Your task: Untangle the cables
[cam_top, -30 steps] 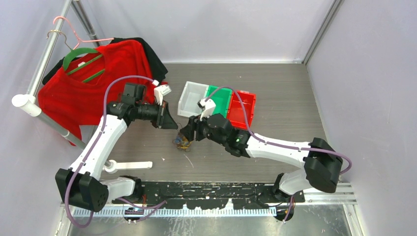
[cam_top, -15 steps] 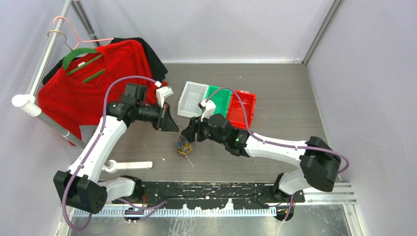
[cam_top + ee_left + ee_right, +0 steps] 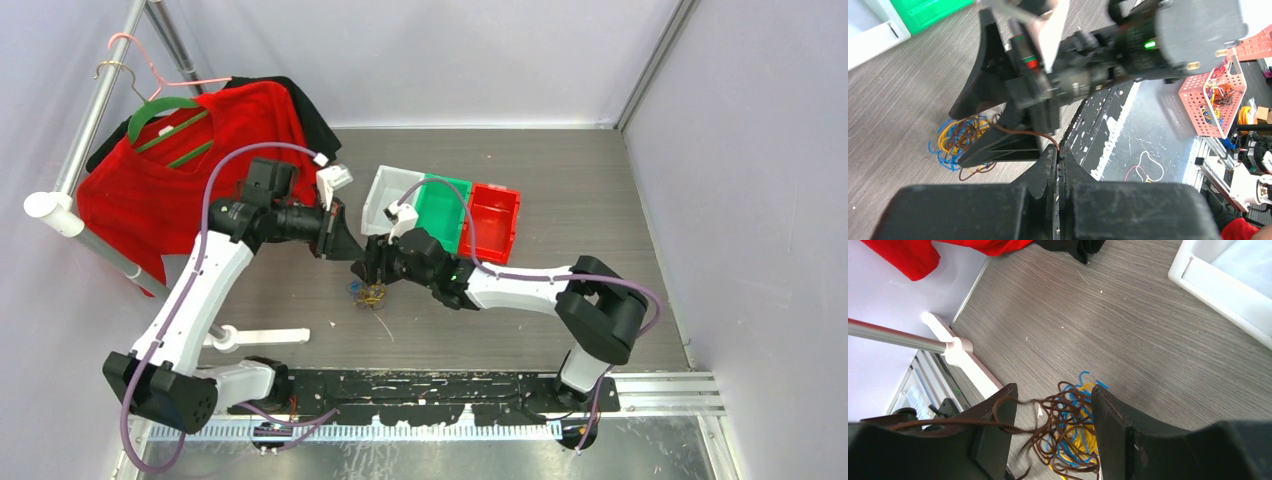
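Note:
The cables (image 3: 372, 293) are a small tangle of yellow, blue and dark brown cords lying on the grey table. My left gripper (image 3: 350, 250) is up and left of the tangle and is shut on one brown cord (image 3: 1023, 133), which runs from its tips (image 3: 1058, 151) down to the tangle (image 3: 960, 145). My right gripper (image 3: 371, 268) hangs just above the tangle. Its jaws are open, with the tangle (image 3: 1075, 432) showing between the fingers (image 3: 998, 435). A brown strand runs across the left finger and off to the left.
White (image 3: 388, 200), green (image 3: 442, 205) and red (image 3: 492, 220) bins stand in a row behind the grippers. A red shirt (image 3: 160, 190) hangs from a rail (image 3: 95, 115) at the left. A white bar (image 3: 265, 337) lies on the table at the front left.
My right gripper has moved left, closer to the left gripper and over the tangle. My left gripper has shifted slightly up and left with the brown cord. The tangle has shifted slightly left.

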